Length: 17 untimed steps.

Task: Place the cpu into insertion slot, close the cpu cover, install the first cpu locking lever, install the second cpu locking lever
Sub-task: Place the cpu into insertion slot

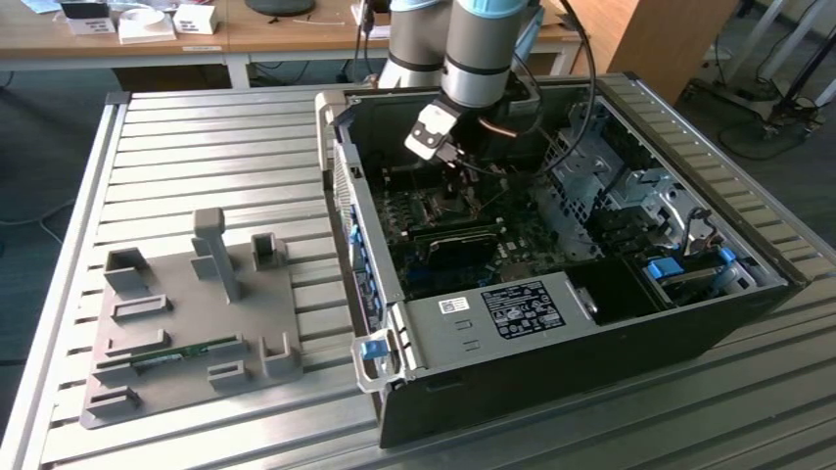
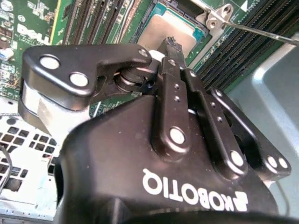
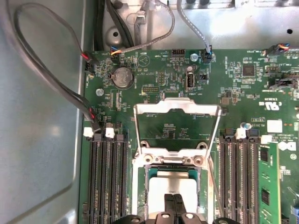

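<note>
gripper [image 3: 174, 199], pressed together, hovers over one cpu [image 3: 159, 186] in one insertion slot [image 3: 141, 186], one cpu cover [image 3: 177, 103] raised.

Slatted metal table [image 1: 196, 157]: pale grey, long ribs running from exterior view's left to right, raised rail along left edge. Two things directly on top. Open computer case [image 1: 562, 362]: black, lying on its side, side panel off, interior facing up, on exterior view's right half. Grey fixture plate [image 1: 196, 313]: flat base with upright posts and low slotted blocks, on exterior view's left, toward near corner. Plate just beside case, narrow strip of slats between them.
</note>
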Each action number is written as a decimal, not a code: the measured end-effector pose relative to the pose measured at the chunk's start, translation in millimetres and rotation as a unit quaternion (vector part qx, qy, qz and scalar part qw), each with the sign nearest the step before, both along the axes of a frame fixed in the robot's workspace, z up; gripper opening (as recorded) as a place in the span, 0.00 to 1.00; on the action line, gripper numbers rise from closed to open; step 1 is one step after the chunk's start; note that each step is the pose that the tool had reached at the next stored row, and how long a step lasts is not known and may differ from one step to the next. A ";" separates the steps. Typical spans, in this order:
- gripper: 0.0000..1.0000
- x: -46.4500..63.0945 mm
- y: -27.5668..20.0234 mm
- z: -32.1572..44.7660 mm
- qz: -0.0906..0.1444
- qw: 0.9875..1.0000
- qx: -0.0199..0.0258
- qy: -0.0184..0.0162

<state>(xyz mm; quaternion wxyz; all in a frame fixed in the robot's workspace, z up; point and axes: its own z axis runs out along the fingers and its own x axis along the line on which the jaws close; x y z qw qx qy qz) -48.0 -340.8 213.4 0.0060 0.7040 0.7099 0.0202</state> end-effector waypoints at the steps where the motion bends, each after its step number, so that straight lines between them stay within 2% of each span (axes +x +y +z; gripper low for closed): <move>1: 0.11 0.0 0.0 1.7 0.000 1.000 0.000 0.000; 17: 0.11 0.0 0.0 33.2 0.000 1.000 0.000 0.000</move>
